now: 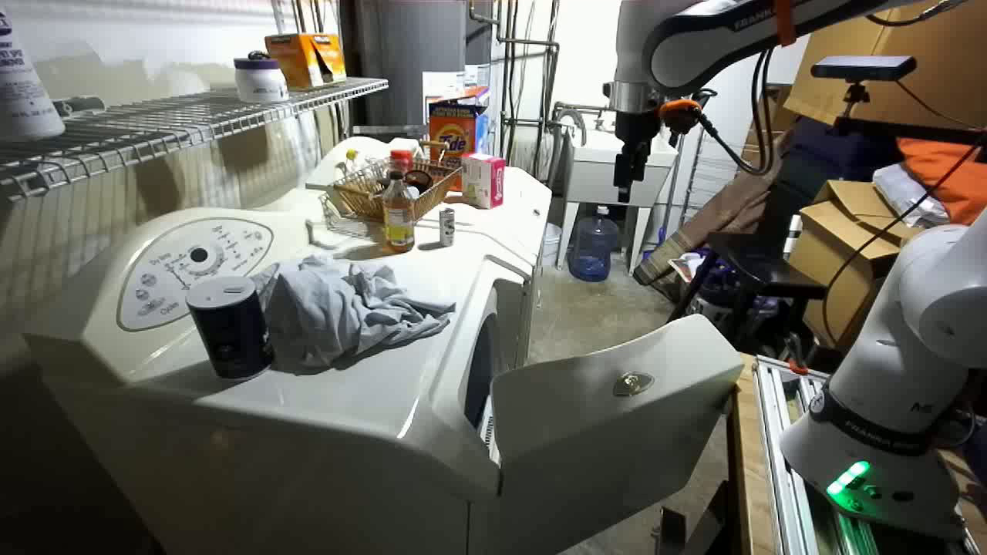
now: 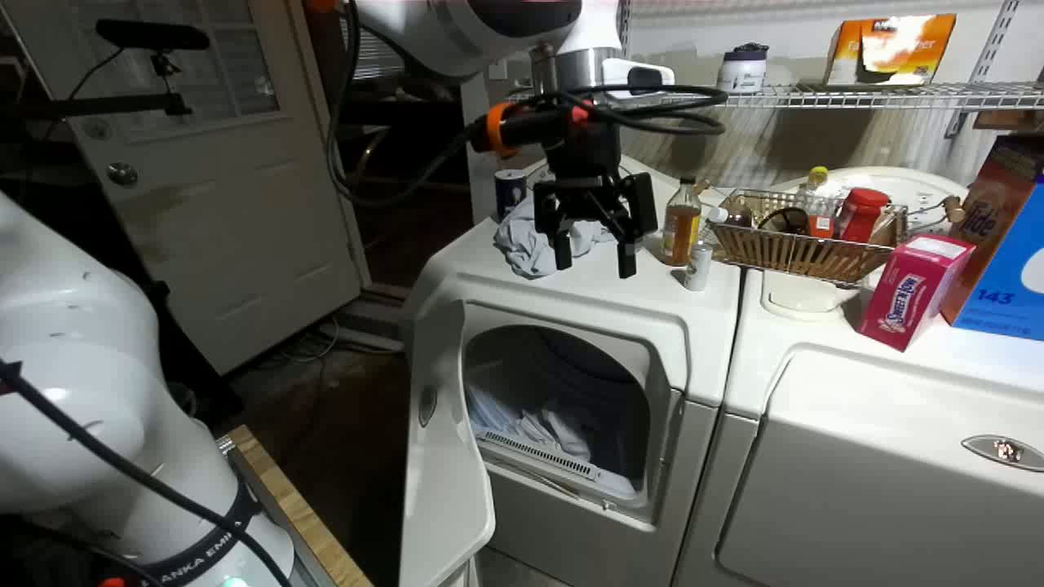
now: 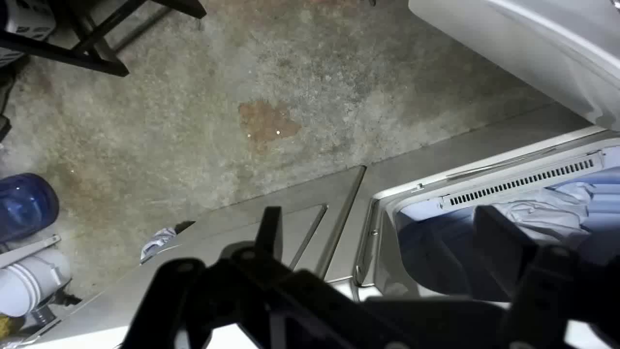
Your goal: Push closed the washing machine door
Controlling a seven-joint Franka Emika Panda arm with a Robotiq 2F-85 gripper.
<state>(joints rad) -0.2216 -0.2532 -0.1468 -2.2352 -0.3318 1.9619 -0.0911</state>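
Observation:
The washing machine door (image 1: 597,428) is a white panel with a small knob. It stands swung open from the front of the white washing machine (image 1: 270,470). In an exterior view the door (image 2: 444,489) is at the left of the round opening of the machine (image 2: 595,530), with pale cloth inside. In the wrist view the door (image 3: 533,53) is at the upper right, partly out of frame. My gripper (image 2: 594,259) is open and empty, its fingers pointing down. It hangs above the level of the machine's top, apart from the door. It also shows in the wrist view (image 3: 380,218).
A grey cloth (image 1: 347,308), a dark canister (image 1: 230,327) and a bottle (image 1: 399,216) stand on the machine's top. A second white machine (image 2: 881,481) with a basket (image 2: 803,249) adjoins it. A wire shelf (image 1: 185,119) runs above. A wooden table edge (image 1: 742,455) is near the door.

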